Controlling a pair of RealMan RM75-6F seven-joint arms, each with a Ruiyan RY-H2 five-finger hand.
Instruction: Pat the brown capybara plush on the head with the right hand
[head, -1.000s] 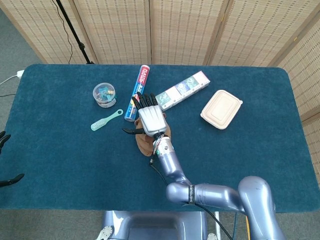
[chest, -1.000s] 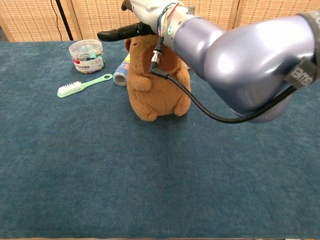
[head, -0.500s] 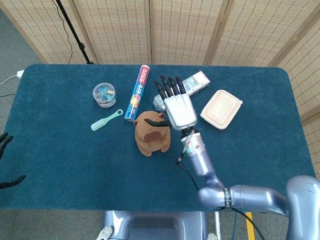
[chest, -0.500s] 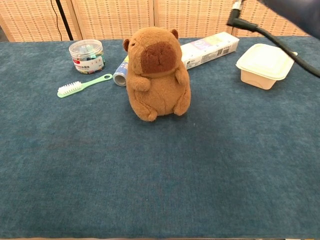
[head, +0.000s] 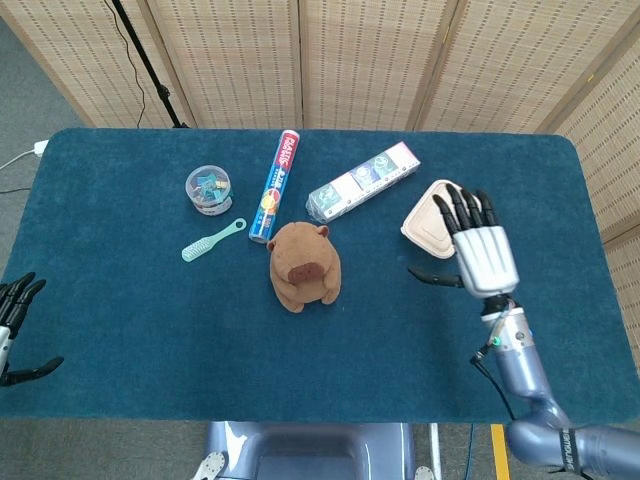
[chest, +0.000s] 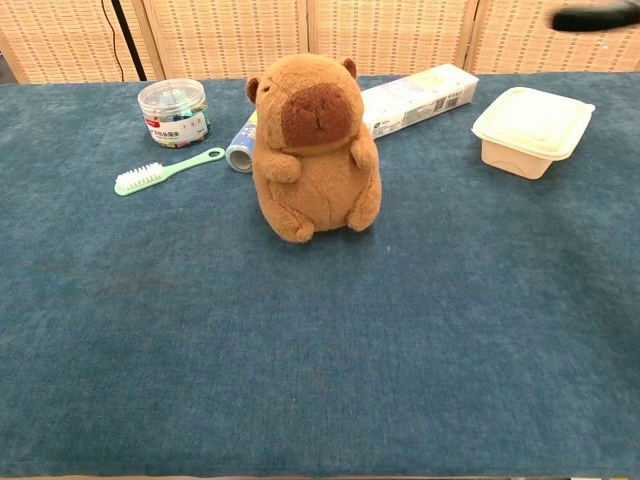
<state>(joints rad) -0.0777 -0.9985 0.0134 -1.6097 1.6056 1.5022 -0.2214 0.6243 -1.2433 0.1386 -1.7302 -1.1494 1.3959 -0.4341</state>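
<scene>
The brown capybara plush (head: 302, 267) sits upright in the middle of the blue table (head: 140, 300), its face toward the robot. Nothing touches it now. One second ago the right hand (head: 480, 252) lay over the head of the plush; half a second ago it was already just right of the plush, and now it is well apart to the right, beside the beige lunch box (head: 440, 220). The plush has not shifted or tipped. This suggests that the pat is given and the arm is going back, so the task seems almost finished.

The right hand is raised over the table with its back upward, fingers straight and spread, thumb out to the side, holding nothing. The left hand (head: 14, 330) hangs at the table edge far left of the plush, fingers apart and empty.

Behind the plush lie a long tube (head: 277, 183) and a flat carton (head: 362, 179); to its left a green brush (head: 212, 240) and a small round jar (head: 207, 189).
</scene>
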